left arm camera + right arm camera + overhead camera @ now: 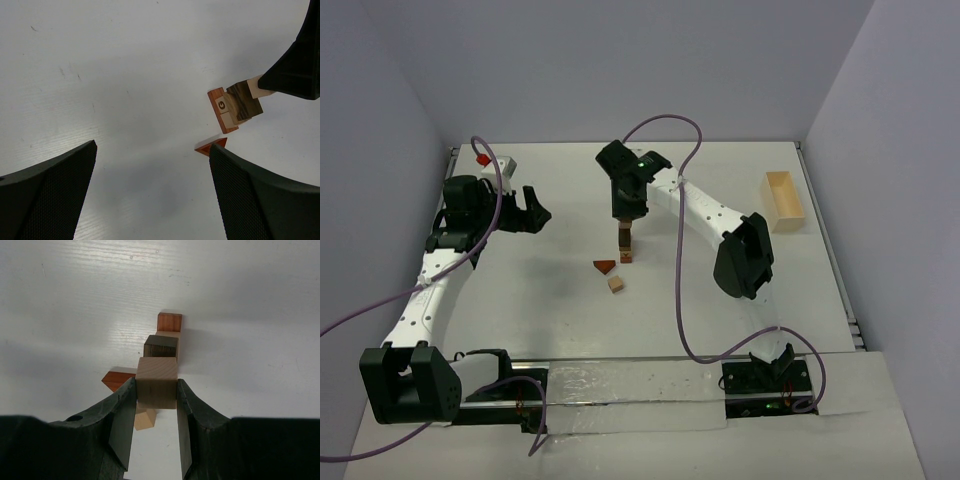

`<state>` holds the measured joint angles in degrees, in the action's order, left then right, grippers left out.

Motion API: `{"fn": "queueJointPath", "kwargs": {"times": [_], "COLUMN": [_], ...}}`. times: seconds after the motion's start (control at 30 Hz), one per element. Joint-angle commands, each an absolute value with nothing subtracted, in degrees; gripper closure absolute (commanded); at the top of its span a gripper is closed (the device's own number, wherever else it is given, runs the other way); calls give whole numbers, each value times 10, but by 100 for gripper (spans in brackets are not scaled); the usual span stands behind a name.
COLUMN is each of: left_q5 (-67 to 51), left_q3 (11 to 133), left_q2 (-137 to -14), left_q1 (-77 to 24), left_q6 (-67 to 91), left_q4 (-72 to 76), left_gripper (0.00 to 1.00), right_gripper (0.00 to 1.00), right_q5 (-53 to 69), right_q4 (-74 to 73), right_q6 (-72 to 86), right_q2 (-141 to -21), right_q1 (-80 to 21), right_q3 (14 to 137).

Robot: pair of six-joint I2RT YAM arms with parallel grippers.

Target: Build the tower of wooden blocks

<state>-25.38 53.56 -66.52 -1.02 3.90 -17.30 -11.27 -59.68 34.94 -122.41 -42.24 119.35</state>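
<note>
The two arm bases [408,385] sat closest, at the near edge of the table [550,300]. From the right one the arm reached out to mid-table, where the right gripper [156,390] was closed partway on a pale cube [157,375], one finger flat against each side face. That square, level grip looked chosen so the cube would come down flush on the wood block tower [624,245], a narrow stack directly beneath it with a dark block [161,346] on top and a reddish piece [169,321] at the foot. Whether the cube was already resting on the dark block or hung just above it could not be told.

A reddish wedge [604,266] lay just near and left of the stack, and a loose tan cube [616,284] a little nearer, both apparently waiting their turn within easy reach. The left gripper [532,210] hung well to the left with its jaws spread wide and nothing between them, probably parked clear of the working arm. A pale open box [783,200] stood at the far right, well apart.
</note>
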Motion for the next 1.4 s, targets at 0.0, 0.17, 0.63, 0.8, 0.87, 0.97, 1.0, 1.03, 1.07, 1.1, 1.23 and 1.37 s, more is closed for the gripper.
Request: {"fn": "queueJointPath", "kwargs": {"times": [0.0, 0.17, 0.63, 0.8, 0.87, 0.97, 1.0, 1.03, 1.07, 1.1, 1.23, 1.37], "left_q5": [-268, -266, -270, -270, -271, -271, -272, -272, -272, -272, -271, -272], "left_q3": [548, 550, 552, 552, 552, 553, 553, 553, 552, 551, 550, 549], "left_q2": [-666, -666, -667, -668, -670, -669, -670, -671, -671, -671, -671, -671], "left_q1": [-7, -7, -7, -7, -7, -7, -7, -7, -7, -7, -7, -7], "left_q6": [44, 42, 40, 40, 39, 39, 39, 39, 39, 39, 40, 40], "left_q4": [-151, -153, -152, -152, -152, -152, -152, -152, -150, -149, -148, -147], "left_gripper": [1, 1, 1, 1, 1, 1, 1, 1, 1, 1, 1, 1], "right_gripper": [89, 88, 86, 84, 83, 82, 82, 82, 82, 81, 81, 81], "right_q5": [-122, -125, -121, -123, -124, -123, -123, -123, -122, -122, -125, -132], "right_q4": [-588, -588, -587, -587, -587, -586, -586, -586, -586, -586, -585, -585], "right_q6": [356, 354, 350, 349, 349, 349, 349, 349, 349, 349, 351, 351], "right_q2": [-1233, -1238, -1248, -1252, -1252, -1253, -1252, -1252, -1252, -1251, -1245, -1244], "right_q1": [-428, -427, -426, -426, -426, -426, -426, -426, -426, -426, -426, -427], "right_q3": [1200, 1203, 1213, 1216, 1216, 1216, 1216, 1217, 1217, 1216, 1215, 1216]}}
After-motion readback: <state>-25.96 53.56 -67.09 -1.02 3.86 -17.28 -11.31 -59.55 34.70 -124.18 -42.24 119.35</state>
